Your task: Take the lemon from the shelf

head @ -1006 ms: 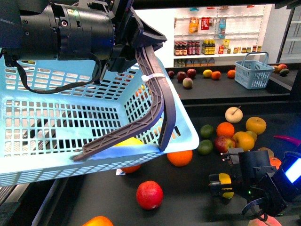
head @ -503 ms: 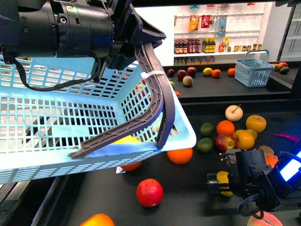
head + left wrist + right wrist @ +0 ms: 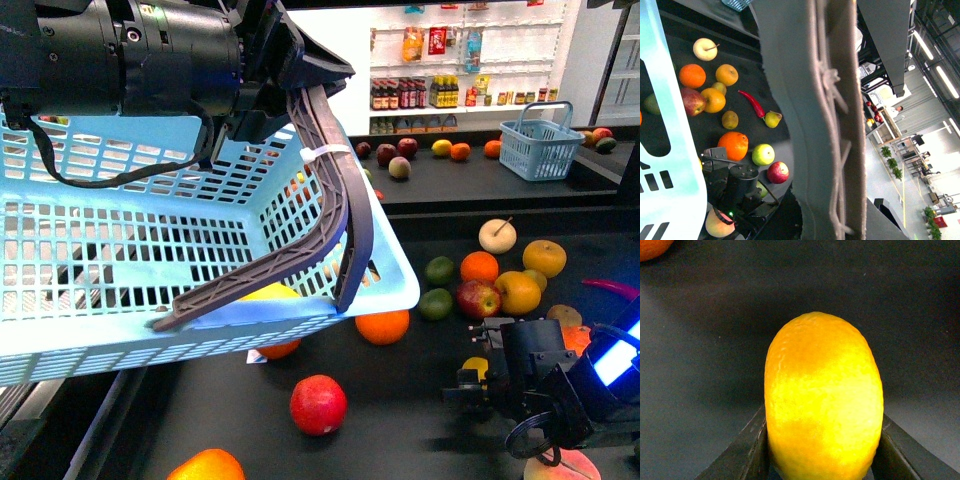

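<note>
Your right pincer is clamped on the lemon. Its two dark fingers press the fruit's sides, and the lemon juts out past their tips over the black shelf tray. An orange and a red fruit lie apart from this pincer, toward your left arm. Your left pincer is closed on the grey handle of the blue basket, high above the tray.

- Black shelf tray, flat, carries loose fruit around right gripper.
- Red apple left of gripper; orange beyond that.
- Limes and more fruit clustered just beyond gripper.
</note>
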{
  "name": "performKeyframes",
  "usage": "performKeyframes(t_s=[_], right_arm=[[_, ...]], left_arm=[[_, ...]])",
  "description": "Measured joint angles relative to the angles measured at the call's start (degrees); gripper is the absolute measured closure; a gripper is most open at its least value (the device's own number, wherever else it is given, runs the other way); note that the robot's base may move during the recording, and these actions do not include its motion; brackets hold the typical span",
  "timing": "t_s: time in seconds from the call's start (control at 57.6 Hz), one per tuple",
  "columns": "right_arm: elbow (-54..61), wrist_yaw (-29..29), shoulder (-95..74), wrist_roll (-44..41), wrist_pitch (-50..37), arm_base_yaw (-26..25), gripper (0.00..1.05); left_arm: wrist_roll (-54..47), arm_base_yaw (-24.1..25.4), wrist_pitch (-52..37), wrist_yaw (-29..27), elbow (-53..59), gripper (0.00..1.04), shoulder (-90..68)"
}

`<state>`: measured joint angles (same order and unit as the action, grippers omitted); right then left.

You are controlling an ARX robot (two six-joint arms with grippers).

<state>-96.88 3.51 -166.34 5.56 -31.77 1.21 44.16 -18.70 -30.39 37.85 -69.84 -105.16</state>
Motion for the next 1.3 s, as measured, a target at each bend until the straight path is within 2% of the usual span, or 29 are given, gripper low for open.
performKeyframes(t_s=[0.243, 0.399, 0.694, 0.781, 1.058, 1.301], right_arm=[[9.5, -0.2, 9.9, 2.4, -4.4, 0.0, 0.61], [18.8, -2.7, 22.9, 8.2, -8.5, -1.0, 0.61], [38.3, -8.9, 50.9, 28.6, -11.2, -3.9, 0.61], [42.8, -12.7, 57.4, 34.6, -12.3, -1.9, 0.61], [44.3, -19.6, 58.8, 39.4, -13.9, 5.9, 0.61], [44.4, -21.1, 57.9, 40.0, -15.4, 8.9, 0.61]], left_arm=[[0.0, 0.0, 0.0, 0.0, 0.0, 0.96, 0.0], [0.0, 0.0, 0.0, 0.0, 0.0, 0.96, 0.0], [0.0, 0.0, 0.0, 0.0, 0.0, 0.96, 0.0], [0.0, 0.0, 0.0, 0.1, 0.0, 0.96, 0.0], [0.0, 0.0, 0.0, -0.1, 0.0, 0.96, 0.0], [0.0, 0.0, 0.0, -0.1, 0.0, 0.96, 0.0]])
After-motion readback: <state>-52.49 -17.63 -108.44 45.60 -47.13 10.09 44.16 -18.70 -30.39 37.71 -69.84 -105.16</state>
